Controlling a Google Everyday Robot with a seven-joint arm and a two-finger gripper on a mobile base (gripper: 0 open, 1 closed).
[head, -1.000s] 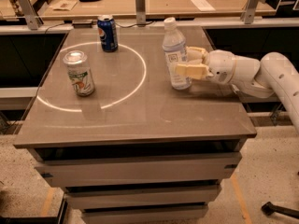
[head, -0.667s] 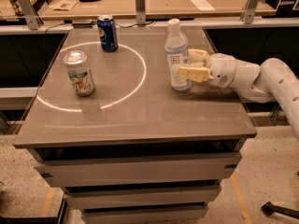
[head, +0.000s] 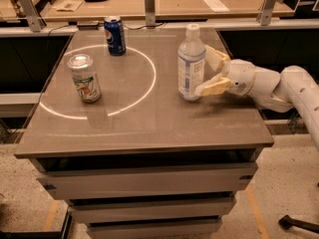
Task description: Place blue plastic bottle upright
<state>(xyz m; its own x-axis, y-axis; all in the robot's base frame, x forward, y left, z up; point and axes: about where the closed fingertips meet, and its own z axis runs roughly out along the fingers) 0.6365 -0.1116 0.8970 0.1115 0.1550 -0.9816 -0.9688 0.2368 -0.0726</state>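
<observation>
One pincer (head: 205, 73), seemingly parted, flanks upright bottle (head: 191, 66).

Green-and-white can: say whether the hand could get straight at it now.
Probably not straight: the hand sits at the right, and the upright blue plastic bottle stands between it and the can.

Table (head: 149, 128) — grey top. Blue plastic bottle (head: 191, 63) upright, white cap uppermost, right of centre. Gripper (head: 207, 72) just beside its right side, fingers spread apart. Dark blue can (head: 114, 35) rear left; green-printed can (head: 85, 77) left — both upright.
</observation>
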